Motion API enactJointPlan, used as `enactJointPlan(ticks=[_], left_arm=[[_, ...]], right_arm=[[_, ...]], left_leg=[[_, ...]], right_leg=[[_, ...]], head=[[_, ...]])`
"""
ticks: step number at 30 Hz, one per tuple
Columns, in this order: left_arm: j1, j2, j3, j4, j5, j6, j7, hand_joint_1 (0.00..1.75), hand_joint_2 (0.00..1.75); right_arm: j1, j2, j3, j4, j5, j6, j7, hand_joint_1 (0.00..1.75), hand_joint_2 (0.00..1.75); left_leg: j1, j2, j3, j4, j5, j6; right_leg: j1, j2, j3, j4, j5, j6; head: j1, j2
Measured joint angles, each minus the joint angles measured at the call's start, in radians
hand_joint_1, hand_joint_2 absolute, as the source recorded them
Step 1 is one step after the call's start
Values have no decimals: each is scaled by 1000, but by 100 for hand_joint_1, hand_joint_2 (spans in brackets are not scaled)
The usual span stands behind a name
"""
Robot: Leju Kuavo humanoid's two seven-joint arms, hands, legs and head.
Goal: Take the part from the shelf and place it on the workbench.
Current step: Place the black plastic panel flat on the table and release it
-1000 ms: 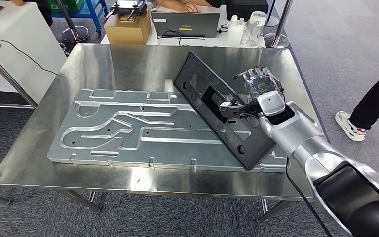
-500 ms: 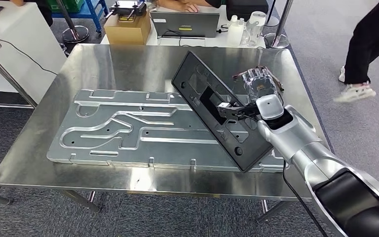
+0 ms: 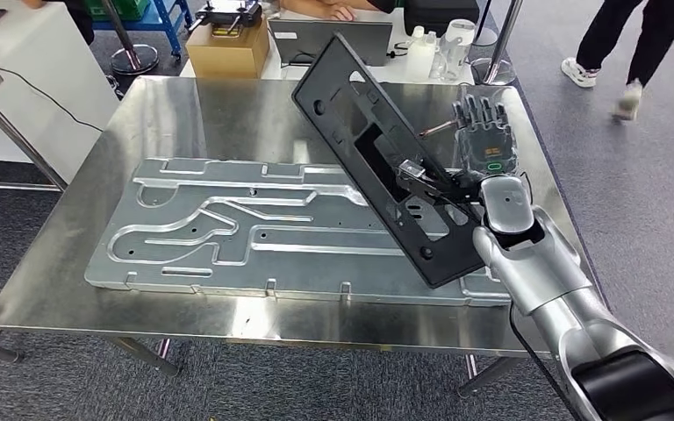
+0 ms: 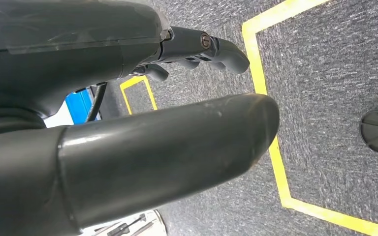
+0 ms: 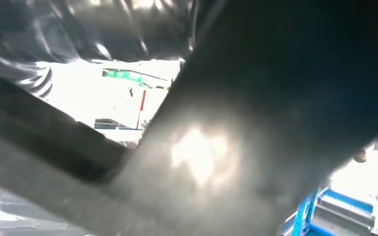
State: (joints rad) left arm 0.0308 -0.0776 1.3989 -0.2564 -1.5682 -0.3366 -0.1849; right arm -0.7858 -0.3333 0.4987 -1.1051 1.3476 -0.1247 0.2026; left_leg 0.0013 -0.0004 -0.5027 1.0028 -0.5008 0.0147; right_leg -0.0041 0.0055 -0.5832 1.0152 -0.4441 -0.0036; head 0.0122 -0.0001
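**Black panel held tilted over the workbench**

Black panel (image 3: 384, 167), long and flat with cut-outs along its length, stood tilted up over the right half of the workbench (image 3: 228, 110). Its upper end reached past the far edge, in front of the laptop (image 3: 298, 37), and its lower end came down at the near right corner of the big aluminium plate (image 3: 228, 232); whether that lower end touched the plate I could not tell. My right hand (image 3: 483, 158) held the panel at about its middle, near the right edge of the workbench: my thumb lay across the front face beside the long central slot, and my other fingers (image 3: 481, 112) stood spread and upright to the right of the panel. In my right wrist view the dark panel (image 5: 275, 98) sat blurred and very close.

My left hand (image 4: 128, 123) hung over grey carpet marked with yellow tape (image 4: 270, 147). It held nothing, with the thumb straight and the dark fingers (image 4: 221, 49) loosely extended and apart.

The aluminium plate lay flat in the middle of the workbench, ribbed with raised channels. Beyond the far edge stood a cardboard box (image 3: 226, 48) and white bottles (image 3: 421, 53). A person's legs (image 3: 632, 44) crossed the carpet off the far right corner.
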Motion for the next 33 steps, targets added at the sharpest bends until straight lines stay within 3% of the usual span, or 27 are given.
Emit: enactJointPlan(ticks=[33], left_arm=[[0, -1, 0, -10, 0, -6, 0, 0, 0]], right_arm=[[22, 2, -36, -39, -5, 40, 15, 0, 0]], left_leg=[[0, 0, -1, 0, 0, 0]], right_leg=[[0, 0, 0, -1, 0, 0]], head=[[0, 0]])
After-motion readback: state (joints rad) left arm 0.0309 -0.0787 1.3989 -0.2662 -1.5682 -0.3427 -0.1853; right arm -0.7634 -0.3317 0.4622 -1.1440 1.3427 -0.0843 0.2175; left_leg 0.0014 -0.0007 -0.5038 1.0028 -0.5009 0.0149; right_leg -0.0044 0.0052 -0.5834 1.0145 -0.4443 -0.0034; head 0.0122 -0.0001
